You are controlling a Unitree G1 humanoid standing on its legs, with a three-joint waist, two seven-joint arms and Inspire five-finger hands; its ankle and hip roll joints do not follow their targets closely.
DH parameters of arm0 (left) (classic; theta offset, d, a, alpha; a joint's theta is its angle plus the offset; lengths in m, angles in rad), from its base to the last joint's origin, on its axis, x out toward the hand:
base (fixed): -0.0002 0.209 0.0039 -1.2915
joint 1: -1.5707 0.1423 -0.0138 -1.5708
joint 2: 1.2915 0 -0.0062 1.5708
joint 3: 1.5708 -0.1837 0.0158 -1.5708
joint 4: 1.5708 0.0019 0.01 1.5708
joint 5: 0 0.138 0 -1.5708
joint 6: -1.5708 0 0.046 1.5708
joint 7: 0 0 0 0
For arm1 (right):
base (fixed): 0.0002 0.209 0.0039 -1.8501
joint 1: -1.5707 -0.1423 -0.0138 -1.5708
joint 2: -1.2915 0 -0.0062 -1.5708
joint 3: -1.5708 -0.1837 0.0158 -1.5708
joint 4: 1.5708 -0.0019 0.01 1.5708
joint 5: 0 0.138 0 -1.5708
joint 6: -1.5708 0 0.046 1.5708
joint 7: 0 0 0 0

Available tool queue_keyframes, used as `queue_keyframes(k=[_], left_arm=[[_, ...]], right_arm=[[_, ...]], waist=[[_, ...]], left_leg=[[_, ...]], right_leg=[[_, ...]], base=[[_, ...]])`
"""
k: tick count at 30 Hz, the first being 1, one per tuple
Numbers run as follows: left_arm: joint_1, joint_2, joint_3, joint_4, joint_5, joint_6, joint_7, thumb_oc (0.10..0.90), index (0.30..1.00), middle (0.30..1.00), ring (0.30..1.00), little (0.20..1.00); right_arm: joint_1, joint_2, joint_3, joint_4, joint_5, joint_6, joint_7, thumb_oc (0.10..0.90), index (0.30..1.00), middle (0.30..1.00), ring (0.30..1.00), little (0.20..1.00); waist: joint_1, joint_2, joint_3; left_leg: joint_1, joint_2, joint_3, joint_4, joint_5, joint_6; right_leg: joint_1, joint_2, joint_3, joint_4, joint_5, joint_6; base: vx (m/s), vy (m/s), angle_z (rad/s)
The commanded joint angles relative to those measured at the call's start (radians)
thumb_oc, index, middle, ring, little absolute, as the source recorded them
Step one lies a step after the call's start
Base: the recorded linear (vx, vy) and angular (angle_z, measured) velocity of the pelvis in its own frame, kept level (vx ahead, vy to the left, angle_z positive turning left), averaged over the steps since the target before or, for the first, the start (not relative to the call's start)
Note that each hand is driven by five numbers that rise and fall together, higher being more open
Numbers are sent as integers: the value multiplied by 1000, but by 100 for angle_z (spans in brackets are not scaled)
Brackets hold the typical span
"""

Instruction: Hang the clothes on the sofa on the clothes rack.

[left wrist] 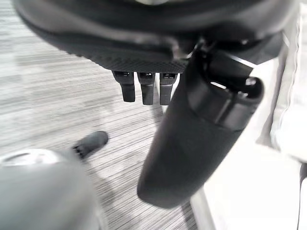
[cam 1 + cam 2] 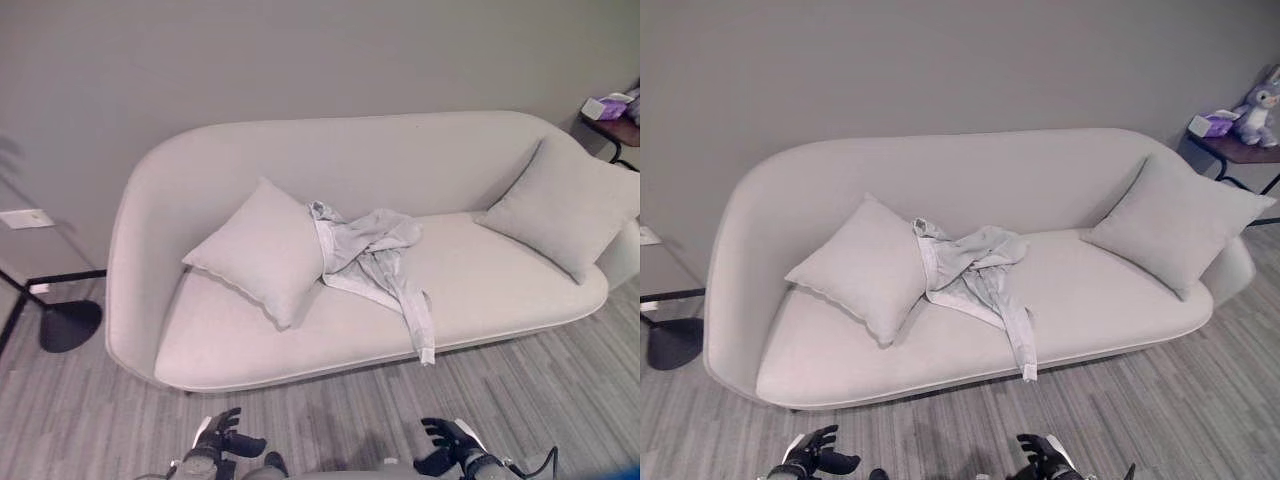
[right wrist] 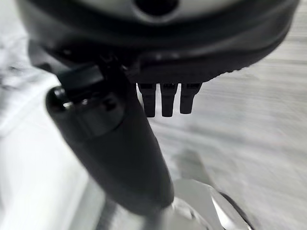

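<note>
A light grey garment [image 2: 372, 258] lies crumpled on the middle of the pale sofa [image 2: 500, 290], one sleeve [image 2: 419, 325] hanging over the seat's front edge. Both dark hands sit low at the front over the floor, well short of the sofa. My left hand [image 2: 222, 438] is at the lower left, fingers relaxed and straight [image 1: 146, 88], holding nothing. My right hand [image 2: 447, 444] is at the lower right, also relaxed with straight fingers [image 3: 167, 99] and nothing in it.
Two grey cushions rest on the sofa, one left of the garment [image 2: 262, 250], one at the right end [image 2: 565, 205]. A black lamp base [image 2: 68, 325] stands on the floor at left. A side table [image 2: 1240, 150] with a plush toy [image 2: 1258, 105] stands at right. Wood-look floor lies before the sofa.
</note>
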Motion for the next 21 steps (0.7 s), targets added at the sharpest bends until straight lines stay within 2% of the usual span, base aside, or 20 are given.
queue_keyframes(k=[1, 2, 3, 4, 6, 7, 8, 9, 10, 12, 13, 14, 15, 16, 17, 19, 20, 21], left_arm=[[-22, 13, 7, -79, 11, -44, 17, 800, 900, 900, 900, 900], [-20, 14, 8, -97, 15, -46, 19, 800, 900, 900, 900, 900], [-15, 18, 9, -114, 19, -49, 22, 800, 900, 900, 900, 900], [-11, 22, 10, -121, 27, -50, 26, 800, 900, 900, 900, 900], [-11, 23, 23, -125, 35, -54, 51, 800, 900, 900, 900, 900], [-10, 23, 23, -126, 35, -54, 51, 800, 900, 900, 900, 900], [-11, 22, 35, -135, 40, -57, 62, 800, 900, 900, 900, 900], [-10, 22, 35, -135, 40, -57, 62, 800, 900, 900, 900, 900], [-8, 23, 45, -148, 31, -57, 59, 800, 900, 900, 900, 900], [-12, 24, 41, -152, 29, -59, 57, 800, 900, 900, 900, 900], [-7, 29, 21, -168, 58, -57, 49, 800, 900, 900, 900, 900], [-7, 30, 21, -168, 58, -57, 49, 800, 900, 900, 900, 900], [-8, 23, 14, -179, 50, -61, 45, 800, 900, 900, 900, 900], [-11, 11, 8, -206, 9, -65, 41, 800, 900, 900, 900, 900], [-10, 5, -1, -233, 7, -65, 41, 800, 900, 900, 900, 900], [3, -3, -9, -279, 2, -63, 43, 800, 900, 900, 900, 900], [15, -8, 1, -300, -10, -63, 60, 800, 900, 900, 900, 900], [16, -16, 1, -311, -20, -64, 68, 800, 900, 900, 900, 900]], right_arm=[[-43, 21, -58, -50, -38, -27, -23, 800, 900, 900, 900, 900], [-39, 19, -71, -54, -42, -24, -28, 800, 900, 900, 900, 900], [-39, 14, -81, -57, -44, -21, -33, 800, 900, 900, 900, 900], [-38, 13, -86, -61, -47, -18, -36, 800, 900, 900, 900, 900], [-34, 18, -88, -63, -59, -14, -55, 800, 900, 900, 900, 900], [-33, 18, -88, -63, -59, -14, -55, 800, 900, 900, 900, 900], [-34, 17, -84, -76, -80, -5, -58, 800, 900, 900, 900, 900], [-33, 17, -84, -76, -81, -4, -58, 800, 900, 900, 900, 900], [-36, 12, -74, -93, -90, -4, -52, 800, 900, 900, 900, 900], [-37, 10, -68, -100, -88, -5, -46, 800, 900, 900, 900, 900], [-29, -6, -59, -120, -96, -6, -33, 800, 900, 900, 900, 900], [-29, -6, -59, -120, -96, -6, -33, 800, 900, 900, 900, 900], [-32, -19, -59, -124, -93, -9, -27, 800, 900, 900, 900, 900], [-27, -55, -60, -139, -97, -13, -21, 800, 900, 900, 900, 900], [-19, -69, -71, -142, -80, -14, -25, 800, 900, 900, 900, 900], [6, -94, -98, -148, -60, -14, -34, 800, 900, 900, 900, 900], [7, -97, -103, -149, -63, -10, -42, 800, 900, 900, 900, 900], [3, -100, -107, -151, -68, -8, -55, 800, 900, 900, 900, 900]], waist=[[28, 14, 49], [31, 16, 47], [35, 18, 45], [34, 18, 44], [30, 3, 42], [31, 3, 42], [26, -6, 45], [31, -5, 44], [33, -5, 47], [33, -4, 49], [28, -9, 48], [27, -10, 47], [19, -3, 47], [4, 18, 58], [0, 24, 67], [2, 27, 86], [8, 23, 95], [27, 18, 104]], left_leg=[[-29, 66, 4, 8, -91, -56], [-22, 76, 0, 8, -109, -67], [-21, 83, -6, 8, -116, -82], [-18, 93, -16, 8, -117, -96], [-15, 94, -32, 8, -119, -113], [-14, 95, -31, 8, -119, -114], [18, 102, -38, 8, -133, -130], [19, 104, -33, 8, -135, -131], [58, 118, -33, 8, -148, -150], [72, 124, -37, 8, -150, -157], [101, 144, -51, 8, -162, -173], [99, 142, -52, 8, -161, -172], [114, 171, -54, 8, -145, -184], [51, 251, -81, 190, -84, -187], [-29, 288, -106, 335, -38, -176], [-153, 330, -130, 567, 46, -167], [-191, 323, -130, 644, 38, -168], [-247, 262, -178, 680, 1, -163]], right_leg=[[142, -106, -55, -296, 299, 25], [168, -134, -97, -414, 302, 27], [180, -142, -132, -542, 320, 32], [196, -126, -140, -659, 342, 38], [171, -93, -88, -885, 394, 50], [173, -91, -89, -889, 396, 50], [98, -92, -18, -932, 430, 84], [94, -90, -12, -932, 431, 84], [50, -96, -14, -932, 453, 102], [58, -89, -22, -932, 447, 100], [88, -57, -4, -932, 414, 92], [87, -59, -4, -932, 414, 92], [103, -29, 3, -932, 410, 89], [145, 17, -20, -932, 371, 49], [168, 38, -36, -932, 346, 25], [229, 83, -70, -932, 287, -22], [244, 98, -67, -932, 264, -42], [247, 105, -48, -932, 253, -49]], base=[[242, -221, 31], [232, -280, 31], [237, -305, 28], [220, -334, 14], [146, -288, -3], [201, -338, 11], [173, -224, 21], [361, -467, 24], [271, -373, 17], [253, -404, 6], [156, -306, -14], [241, -469, -16], [211, -528, 13], [244, -690, 39], [203, -676, 47], [129, -451, 44], [122, -354, 27], [81, -199, 10]])
